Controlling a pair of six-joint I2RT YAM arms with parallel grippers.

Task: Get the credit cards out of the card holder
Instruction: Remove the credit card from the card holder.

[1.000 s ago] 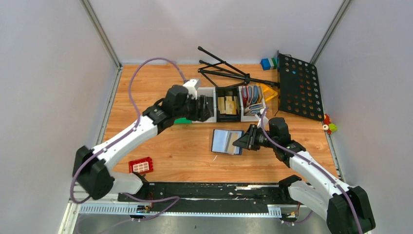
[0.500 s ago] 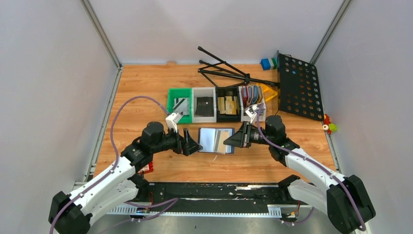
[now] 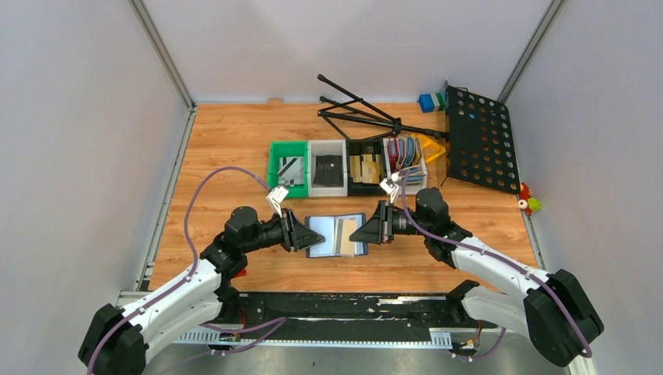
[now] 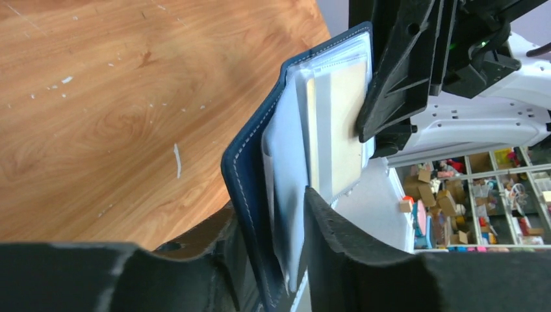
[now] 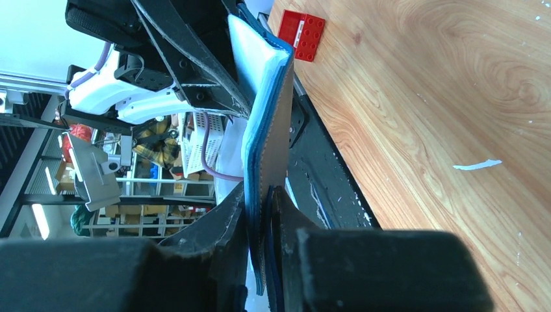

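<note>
1. In the top view the card holder (image 3: 328,237) is seen spread open, navy at its edges and pale blue-grey inside. A tan card (image 3: 344,235) is lodged in its right half.
2. The card holder is held over the front middle of the table (image 3: 234,148), between the left gripper (image 3: 310,235) at its left edge and the right gripper (image 3: 361,232) at its right edge. It is clear of the wood.
3. Behind it a row of bins is set, from a green bin (image 3: 274,156) on the left to one packed with upright red, blue and grey holders (image 3: 403,151) on the right. A black music stand (image 3: 478,141) lies at the far right, well apart.
4. In the left wrist view the navy cover with pale stitching is seen from its edge, and the clear pockets fan out from it. The tan card (image 4: 344,123) is seen under a clear sleeve.
5. The near flap of the card holder (image 4: 250,162) is between the closing jaws of the left gripper (image 4: 271,211). The far edge is covered by the right gripper (image 4: 403,78).
6. In the right wrist view the card holder (image 5: 263,123) is seen edge-on and upright in the frame. Its near edge is clamped between the almost closed jaws of the right gripper (image 5: 263,211).
7. The far part of the holder is masked by the left gripper (image 5: 195,58). A red brick (image 5: 302,36) lies on the wood beyond.
</note>
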